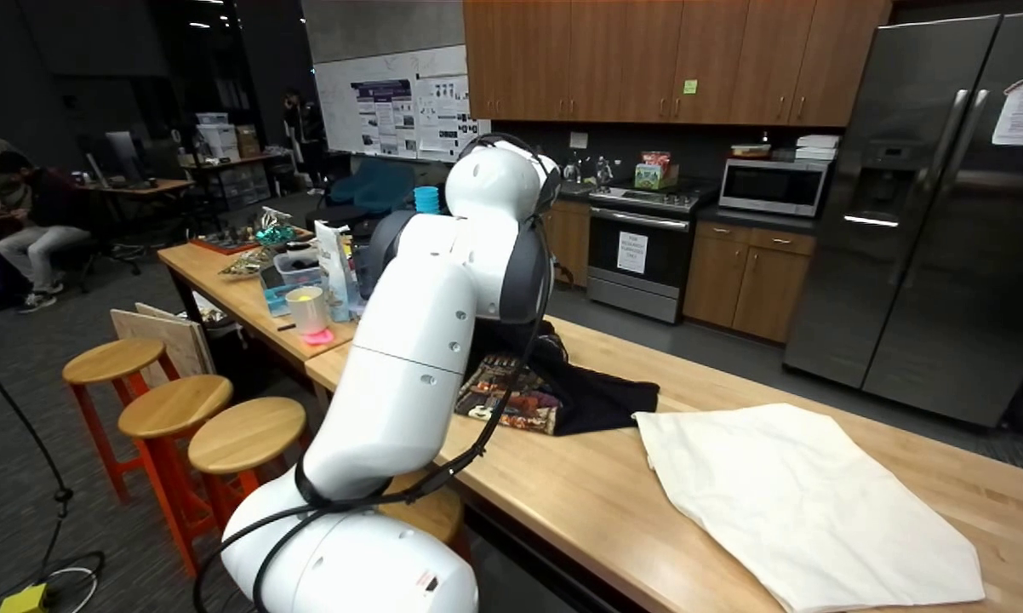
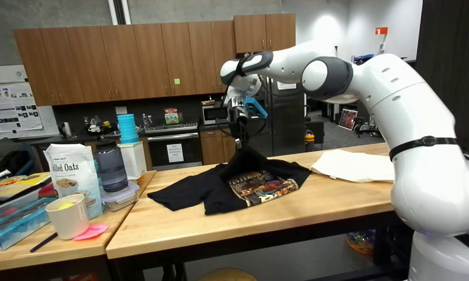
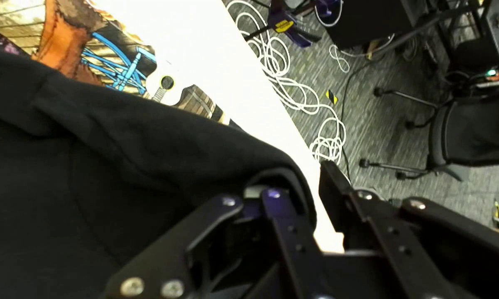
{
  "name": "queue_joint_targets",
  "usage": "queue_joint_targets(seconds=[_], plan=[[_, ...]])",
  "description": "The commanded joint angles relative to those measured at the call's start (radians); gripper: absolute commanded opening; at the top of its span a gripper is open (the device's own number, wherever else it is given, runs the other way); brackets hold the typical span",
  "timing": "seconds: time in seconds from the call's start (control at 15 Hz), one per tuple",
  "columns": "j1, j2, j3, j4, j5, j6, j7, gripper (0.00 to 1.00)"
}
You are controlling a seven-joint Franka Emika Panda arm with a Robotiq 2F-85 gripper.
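Wrist view: the gripper point(image 3: 314, 182) stood with its fingers close together, a narrow bright gap showing between them. A fold of the black shirt point(image 3: 108, 166) curled around one finger; whether the pads had pinched it could not be told. The printed panel point(image 3: 123, 68), showing a guitar, lay beyond the fold above the table point(image 3: 249, 95).

In an exterior view, the shirt lay across the middle of the table, one part drawn up to a peak at the gripper's tip, the rest on the wood. The step in hand was judged to be raising the shirt by that fold; the next move appeared to call for a check of the hold, then slow travel, lest the cloth slip off. A white cloth point(image 2: 353, 168) appeared to touch the shirt's end. A pouch point(image 2: 76, 156) was lettered "lled Oats", its opening letters not visible; the small line above appeared to read "TRADER JOE'S".

In an exterior view, the arm point(image 1: 409, 358) concealed the gripper, so its grip could not be verified there. Part of the shirt was visible behind the arm. The notice point(image 1: 632, 252) on the oven point(image 1: 609, 277), seen in both exterior views, read "FOR RESEARCH PURPOSES ONLY". Posters point(image 1: 384, 115) on the whiteboard point(image 1: 337, 98) were too small to read.
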Motion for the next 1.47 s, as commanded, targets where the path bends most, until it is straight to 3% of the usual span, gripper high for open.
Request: queue_joint_targets(seconds=[0.0,0.4,0.67,0.93,1.4], plan=[[0.108,0.040,-0.015,0.127,-0.080,-0.083,-0.031,0.59],[0.219,0.071,-0.007,0.260,-0.197,-0.079,-0.047,0.98],[0.261,0.088,-0.034,0.319,-0.313,0.007,-0.034,1.00],[0.238,0.104,-0.029,0.317,-0.299,0.140,-0.043,1.00],[0.194,0.071,-0.005,0.241,-0.274,0.472,-0.131,1.00]])
